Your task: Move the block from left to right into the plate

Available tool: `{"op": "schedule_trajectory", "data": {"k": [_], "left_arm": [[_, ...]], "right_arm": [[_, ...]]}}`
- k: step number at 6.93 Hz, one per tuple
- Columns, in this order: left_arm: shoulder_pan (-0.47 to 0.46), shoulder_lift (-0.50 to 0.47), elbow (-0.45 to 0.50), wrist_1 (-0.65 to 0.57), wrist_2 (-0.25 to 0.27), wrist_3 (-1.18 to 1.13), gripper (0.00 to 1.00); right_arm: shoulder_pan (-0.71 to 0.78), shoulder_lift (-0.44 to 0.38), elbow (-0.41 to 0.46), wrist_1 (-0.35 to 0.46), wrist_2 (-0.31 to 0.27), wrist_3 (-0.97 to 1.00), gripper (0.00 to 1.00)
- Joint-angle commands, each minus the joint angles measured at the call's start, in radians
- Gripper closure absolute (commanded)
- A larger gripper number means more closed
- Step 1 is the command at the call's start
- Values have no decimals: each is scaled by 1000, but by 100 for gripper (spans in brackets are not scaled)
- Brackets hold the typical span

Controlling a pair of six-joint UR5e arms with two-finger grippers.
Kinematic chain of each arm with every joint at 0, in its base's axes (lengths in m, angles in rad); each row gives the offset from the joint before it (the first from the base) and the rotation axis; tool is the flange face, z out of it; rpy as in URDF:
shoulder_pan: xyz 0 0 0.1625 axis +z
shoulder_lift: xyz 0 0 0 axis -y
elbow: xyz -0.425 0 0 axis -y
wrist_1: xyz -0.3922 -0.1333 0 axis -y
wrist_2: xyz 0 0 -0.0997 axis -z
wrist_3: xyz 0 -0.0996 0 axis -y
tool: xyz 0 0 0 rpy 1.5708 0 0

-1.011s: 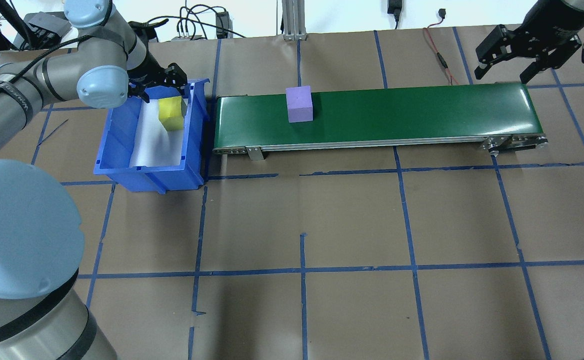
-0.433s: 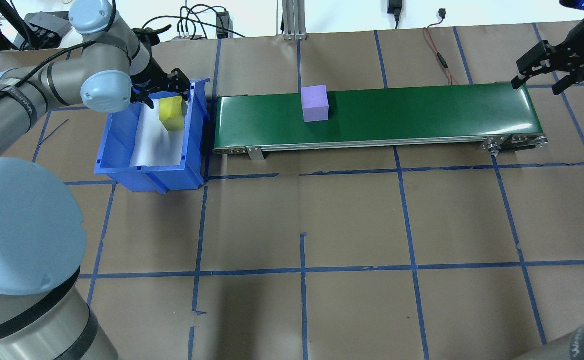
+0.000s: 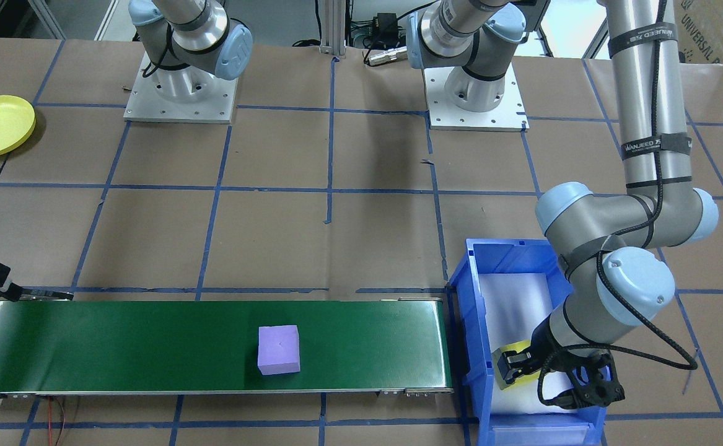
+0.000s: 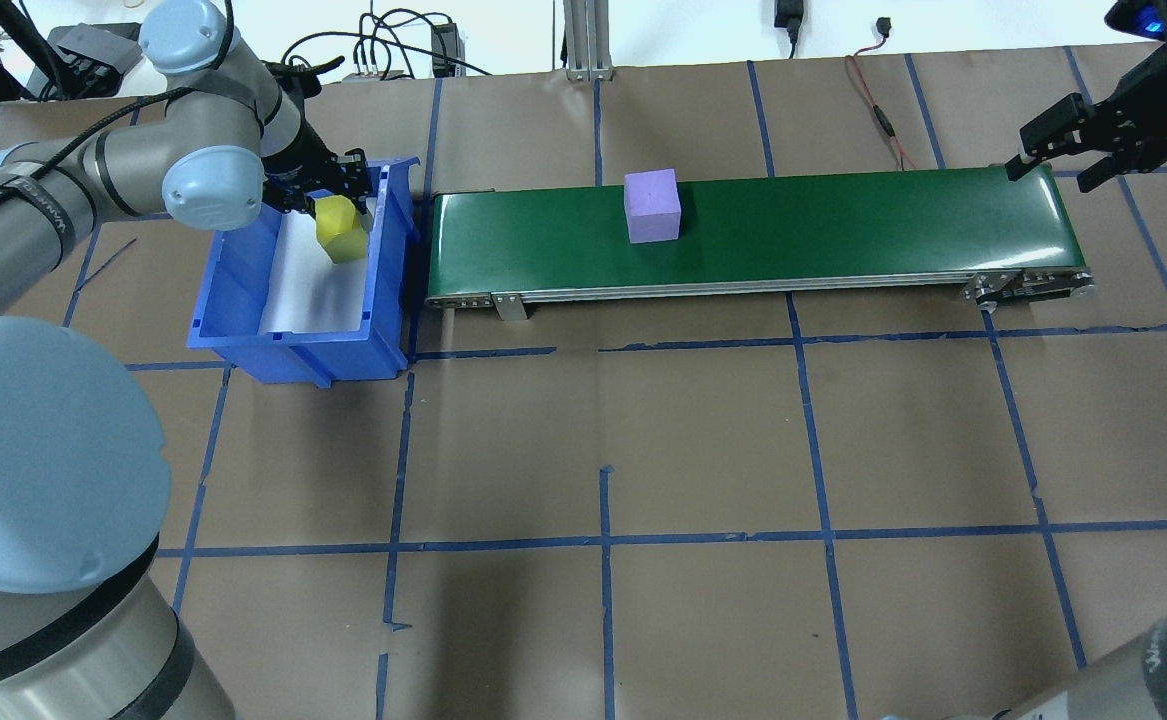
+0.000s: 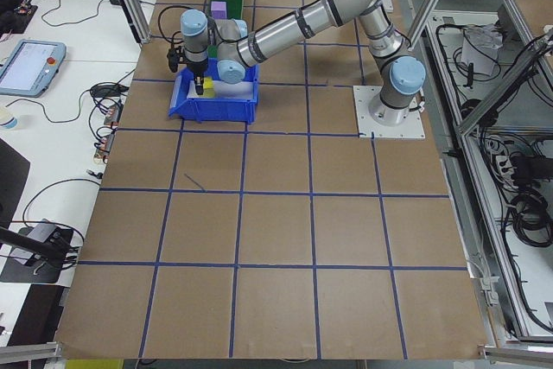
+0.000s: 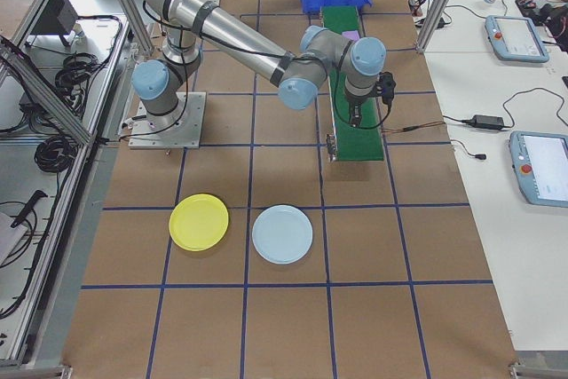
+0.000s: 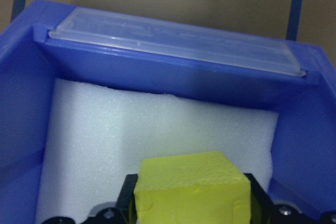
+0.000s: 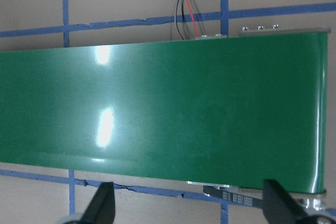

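at the upper left of the overhead view the left gripper has its fingers closed on the yellow block inside the blue bin; the wrist view shows the block gripped between the pads above the white foam liner. the purple block sits on the green conveyor, a little left of the belt's middle, well apart from both arms. at the upper right the right gripper hovers over the belt's far end with its fingers spread wide, nothing between them. the yellow plate and the light blue plate lie on the counter in the right-side view. the step in hand looks like lifting the yellow block out: raise it straight up until it clears the bin wall nearest the belt, keep the grip square, then set it flat on the near end of the belt.
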Motion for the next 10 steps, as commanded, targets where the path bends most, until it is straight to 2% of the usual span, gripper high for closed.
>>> {"op": "schedule_trajectory", "data": {"k": [1,2,4,6,8,10], "left_arm": [[0,17,9,-2,3,0,81],[-2,49,25,-10,5,3,81],[-2,168,30,-72,-13,0,81],[-18,279,34,-77,-116,-1,80],[-142,282,30,-62,-126,-39,78],[-195,217,13,-60,-127,-133,78]], "right_arm": [[-1,20,29,-32,24,-32,0],[-1,17,24,-30,29,-32,0],[-1,18,31,-35,78,-32,0],[-1,18,34,-35,81,-33,0],[-1,18,40,-45,81,-33,0],[-1,18,42,-45,83,-33,0]]}}
